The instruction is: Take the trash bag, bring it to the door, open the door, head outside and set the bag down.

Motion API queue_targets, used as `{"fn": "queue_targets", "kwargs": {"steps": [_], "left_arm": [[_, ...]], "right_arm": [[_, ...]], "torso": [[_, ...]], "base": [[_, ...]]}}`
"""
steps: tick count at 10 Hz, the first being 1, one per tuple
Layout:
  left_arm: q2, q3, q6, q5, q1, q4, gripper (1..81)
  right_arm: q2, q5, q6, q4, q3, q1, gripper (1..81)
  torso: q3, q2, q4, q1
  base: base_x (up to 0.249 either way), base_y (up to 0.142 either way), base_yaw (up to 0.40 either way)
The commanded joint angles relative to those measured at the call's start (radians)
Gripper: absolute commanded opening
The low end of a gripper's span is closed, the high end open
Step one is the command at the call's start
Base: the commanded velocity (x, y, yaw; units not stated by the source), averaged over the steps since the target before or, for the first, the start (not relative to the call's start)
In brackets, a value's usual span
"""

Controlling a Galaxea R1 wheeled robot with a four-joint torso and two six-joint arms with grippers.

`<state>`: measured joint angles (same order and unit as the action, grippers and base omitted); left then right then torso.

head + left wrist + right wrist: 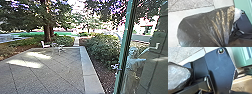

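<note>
The black trash bag (199, 28) hangs large in the left wrist view, its folds drawn together at my left gripper (222, 45), which is shut on the gathered plastic. A pale, shiny part of the bag (178, 76) appears in the right wrist view beside the robot's dark base. The green-framed glass door (125, 42) stands upright in the right part of the head view, and its green frame (239, 60) is close to the base in the right wrist view. I cannot tell how my right gripper stands.
A paved yard (50, 67) with a pale border strip (87, 67) stretches ahead. Bushes (103, 50) line its right side. Farther off are a chair (45, 45), a small table and tree trunks (47, 32). A person (132, 65) with a control rig shows in the glass.
</note>
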<state>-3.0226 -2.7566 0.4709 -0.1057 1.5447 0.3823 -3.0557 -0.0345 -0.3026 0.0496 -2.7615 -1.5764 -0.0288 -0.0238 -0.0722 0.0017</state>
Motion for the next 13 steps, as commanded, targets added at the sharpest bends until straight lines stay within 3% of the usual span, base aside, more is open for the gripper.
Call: {"fn": "queue_targets", "kwargs": {"steps": [1,10,13], "left_arm": [[0.000,0.000,0.005,0.049,-0.056,-0.008,1.0],[0.000,0.003,0.003,0.049,-0.057,-0.007,1.0],[0.000,0.003,0.003,0.049,-0.056,-0.007,1.0]], "right_arm": [[-0.004,0.047,0.002,0.003,0.010,0.052,81.1],[-0.007,0.047,0.003,0.009,0.010,0.057,81.1],[-0.007,0.047,0.003,0.009,0.010,0.055,81.1]], "torso": [[0.000,0.000,0.000,0.000],[0.000,0.000,0.000,0.000],[0.000,0.000,0.000,0.000]], "base": [[0.100,0.000,0.000],[0.098,0.000,0.000],[0.093,0.072,0.000]]}}
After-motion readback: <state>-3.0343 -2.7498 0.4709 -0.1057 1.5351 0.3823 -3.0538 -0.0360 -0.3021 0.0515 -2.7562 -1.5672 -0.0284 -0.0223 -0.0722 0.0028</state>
